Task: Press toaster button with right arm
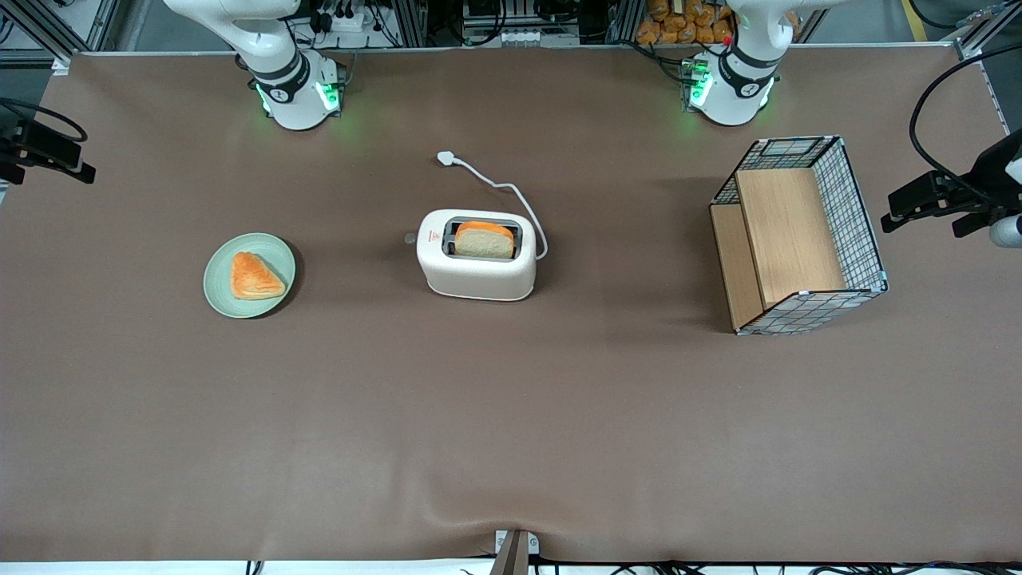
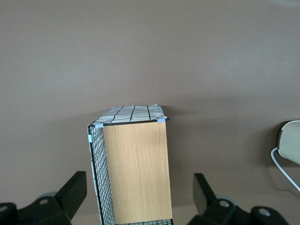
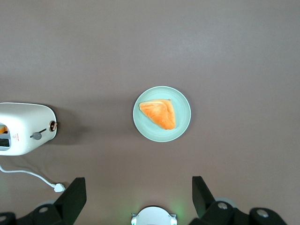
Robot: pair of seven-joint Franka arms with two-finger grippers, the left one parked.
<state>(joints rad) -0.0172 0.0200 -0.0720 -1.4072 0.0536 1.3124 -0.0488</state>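
The cream-white toaster (image 1: 477,255) stands mid-table with a slice of bread (image 1: 484,239) in its slot. Its white cord (image 1: 511,192) trails toward the arm bases. The toaster button (image 1: 410,238), a small grey tab, sticks out of the toaster's end that faces the working arm's end of the table; it also shows as the toaster button (image 3: 36,135) on the toaster (image 3: 23,127). My gripper (image 3: 138,199) hangs high above the table, open with nothing between its fingers (image 3: 70,199), well apart from the toaster. In the front view the gripper (image 1: 52,153) shows at the working arm's end of the table.
A pale green plate (image 1: 227,297) holding a triangular pastry (image 1: 254,276) lies between the toaster and the working arm's end. A wire basket with wooden panels (image 1: 798,235) lies toward the parked arm's end. The right arm's base (image 1: 295,92) stands at the table's back edge.
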